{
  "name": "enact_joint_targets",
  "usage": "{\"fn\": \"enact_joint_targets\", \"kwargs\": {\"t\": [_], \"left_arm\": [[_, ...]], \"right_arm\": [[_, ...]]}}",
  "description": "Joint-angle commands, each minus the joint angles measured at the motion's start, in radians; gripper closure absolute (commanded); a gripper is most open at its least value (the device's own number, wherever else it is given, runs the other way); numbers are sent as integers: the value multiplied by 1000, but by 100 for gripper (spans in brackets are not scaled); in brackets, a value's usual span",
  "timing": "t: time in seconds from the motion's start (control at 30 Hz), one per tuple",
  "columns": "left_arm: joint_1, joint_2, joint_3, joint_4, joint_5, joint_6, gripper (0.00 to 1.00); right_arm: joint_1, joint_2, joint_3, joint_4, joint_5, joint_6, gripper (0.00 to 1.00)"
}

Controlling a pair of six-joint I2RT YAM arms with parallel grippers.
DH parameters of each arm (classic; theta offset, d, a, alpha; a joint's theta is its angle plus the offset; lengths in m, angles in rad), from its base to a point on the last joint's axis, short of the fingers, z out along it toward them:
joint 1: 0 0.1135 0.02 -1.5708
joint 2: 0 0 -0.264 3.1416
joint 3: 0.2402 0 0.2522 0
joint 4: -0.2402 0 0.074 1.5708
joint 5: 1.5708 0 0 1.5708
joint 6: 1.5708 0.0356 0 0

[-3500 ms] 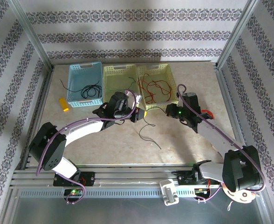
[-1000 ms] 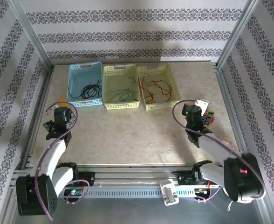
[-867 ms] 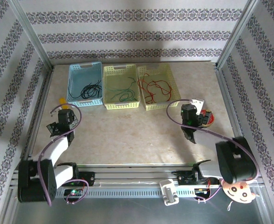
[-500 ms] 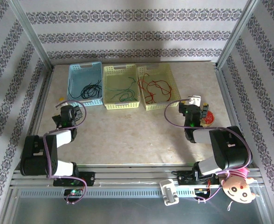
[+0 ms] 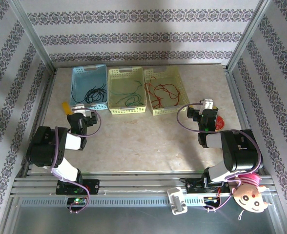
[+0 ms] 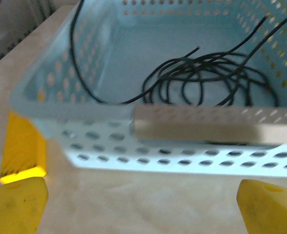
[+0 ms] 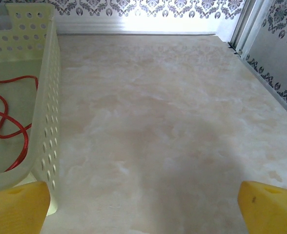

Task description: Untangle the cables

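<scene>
The cables lie sorted in three baskets at the back. Black cables (image 5: 92, 95) coil in the blue basket (image 5: 75, 84), green cables (image 5: 130, 100) in the middle pale basket (image 5: 113, 92), and red cables (image 5: 160, 92) in the right pale basket (image 5: 180, 90). My left gripper (image 5: 85, 117) sits low in front of the blue basket (image 6: 148, 146), open, facing the black cables (image 6: 207, 78). My right gripper (image 5: 205, 113) rests right of the red basket (image 7: 48, 112), open over bare table, with a red cable (image 7: 11, 124) at its left.
A yellow block (image 5: 65, 106) lies left of the blue basket, also seen as the yellow block (image 6: 24, 146). A red round object (image 5: 219, 123) sits beside the right gripper. A doll (image 5: 251, 197) hangs at the right base. Metal frame posts border the table.
Both arms have drawn back from the table's middle and folded near their bases. The loose green cable on the table is gone. The left gripper swung toward the blue basket's front.
</scene>
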Motion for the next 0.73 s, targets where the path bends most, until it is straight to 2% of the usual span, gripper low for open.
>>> {"fn": "enact_joint_targets", "kwargs": {"t": [0.0,0.03,0.1,0.17,0.3,0.43,0.7], "left_arm": [[-14,-7,25,36,-5,40,1],[-14,8,17,76,-7,52,1],[-14,-16,29,2,-4,37,1],[-14,4,18,62,-6,48,1],[-14,-2,22,45,-6,47,1],[-14,-5,24,36,-5,44,1],[-14,-4,24,42,-4,44,1]], "right_arm": [[6,2,17,28,-27,15,2],[6,2,18,27,-28,17,2],[0,3,18,26,-40,19,2],[0,2,18,26,-42,18,2],[-2,3,18,25,-49,16,2],[-24,2,30,2,-153,5,2],[-34,3,32,1,-181,13,2]]}}
